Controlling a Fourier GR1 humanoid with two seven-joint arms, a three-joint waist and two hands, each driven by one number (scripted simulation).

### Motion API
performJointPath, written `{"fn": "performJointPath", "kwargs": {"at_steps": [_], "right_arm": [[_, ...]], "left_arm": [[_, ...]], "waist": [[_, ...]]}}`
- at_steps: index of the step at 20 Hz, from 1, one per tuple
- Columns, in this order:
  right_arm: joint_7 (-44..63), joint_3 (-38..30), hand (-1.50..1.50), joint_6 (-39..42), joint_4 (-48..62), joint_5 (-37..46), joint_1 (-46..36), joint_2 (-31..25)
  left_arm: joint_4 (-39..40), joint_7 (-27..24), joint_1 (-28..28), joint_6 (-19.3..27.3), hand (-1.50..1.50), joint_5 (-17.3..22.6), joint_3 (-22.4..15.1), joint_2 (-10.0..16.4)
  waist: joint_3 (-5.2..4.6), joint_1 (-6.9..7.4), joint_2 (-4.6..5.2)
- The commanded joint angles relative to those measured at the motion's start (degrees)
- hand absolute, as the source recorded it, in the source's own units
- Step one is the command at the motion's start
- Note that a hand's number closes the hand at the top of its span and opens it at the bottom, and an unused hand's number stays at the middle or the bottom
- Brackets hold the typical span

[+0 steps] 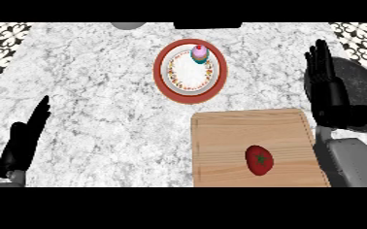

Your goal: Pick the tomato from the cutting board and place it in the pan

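Currently, head view: the tomato (258, 160) is lying on the cutting board (229, 131), well apart from both hands. The right hand (326, 85) is holding its fingers straight and slightly spread, overlapping the dark pan (356, 85) at the right edge. The left hand (25, 136) is resting at the left edge, fingers straight and together. A red-rimmed plate (166, 85) is sitting on the counter (93, 77) beyond the board.

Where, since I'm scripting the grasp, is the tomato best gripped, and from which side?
Likely across the tomato at its middle, from above on the right: it lies alone on the cutting board, green stem up, nearest the right hand.
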Motion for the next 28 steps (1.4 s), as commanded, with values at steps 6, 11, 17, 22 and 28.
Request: {"fn": "performJointPath", "kwargs": {"at_steps": [6, 11, 17, 22, 28], "right_arm": [[0.32, 12.20, 1.50, 31.82, -6.70, -13.26, -8.03, 0.87], [-20.78, 5.47, 1.50, 39.99, -4.80, -0.88, 5.79, -19.56], [-36.79, -0.39, -1.50, 43.42, 6.29, 8.37, 6.31, -29.14], [-37.00, 2.52, -1.50, 41.31, 4.37, 14.69, 0.95, -30.67], [-26.41, 8.88, -1.50, 38.39, -5.79, 23.40, -2.84, -33.57]], "left_arm": [[-8.02, 0.37, -9.89, -0.24, 0.00, 6.97, -0.36, -8.55], [-11.52, 5.22, -8.91, 0.81, 0.00, 10.27, 0.22, -10.99], [-14.40, 10.13, -10.99, 0.64, 0.00, 10.94, -0.14, -10.74], [-12.64, 7.50, -10.01, 0.74, 0.00, 9.27, -0.08, -11.53], [-14.12, 9.80, -11.05, 1.03, 0.00, 9.05, -0.10, -11.40]], "waist": [[-0.49, 4.18, -0.62], [-0.40, -0.23, -0.45], [-0.53, 1.14, -0.10], [-0.63, 1.64, -0.03], [-0.70, 1.66, -0.16]]}}
